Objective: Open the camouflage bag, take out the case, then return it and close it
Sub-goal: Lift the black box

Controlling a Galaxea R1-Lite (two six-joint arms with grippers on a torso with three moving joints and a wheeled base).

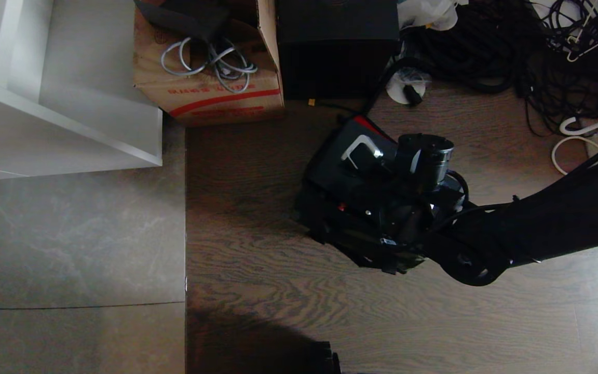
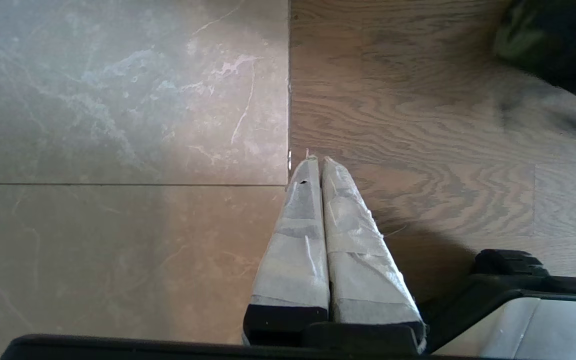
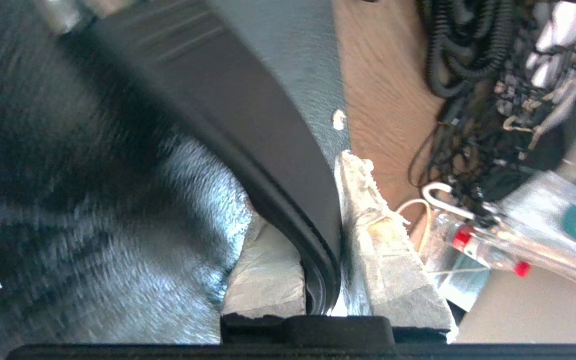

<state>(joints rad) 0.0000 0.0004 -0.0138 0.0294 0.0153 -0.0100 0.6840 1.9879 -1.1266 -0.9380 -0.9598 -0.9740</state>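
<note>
The floor is split: pale marbled tile (image 1: 70,249) on the robot's left, brown wood-grain boards (image 1: 257,280) on the right, meeting in a straight seam. A white shelf unit (image 1: 65,104) stands at the far left. Beside it sits an open cardboard box (image 1: 211,88) with red print, holding coiled grey cables (image 1: 211,62). Next to that stands a plain black box (image 1: 336,49), matt and square-edged. Farther right, a heap of black cords (image 1: 491,47) and white hangers (image 1: 584,127) lies on the boards.

The bag (image 1: 330,228) lies on the wood floor, near the middle of the head view, in front of the black box. It is soft and boxy, dark here, with a sliver of red lining (image 1: 369,124) at its far end. The case (image 1: 351,161) sits in it, hard and black, its silver bracket (image 1: 359,145) facing up. The long axis of bag and case runs diagonally, from far-left to near-right.

The right gripper (image 3: 325,240) reaches in over the bag, its tape-wrapped fingers (image 3: 388,250) clamped on a smooth, curved black handle (image 3: 248,130); a textured grey-black surface lies behind it.

The left gripper (image 2: 318,165) hangs over the tile-wood seam, its taped fingers pressed together with nothing between them.
</note>
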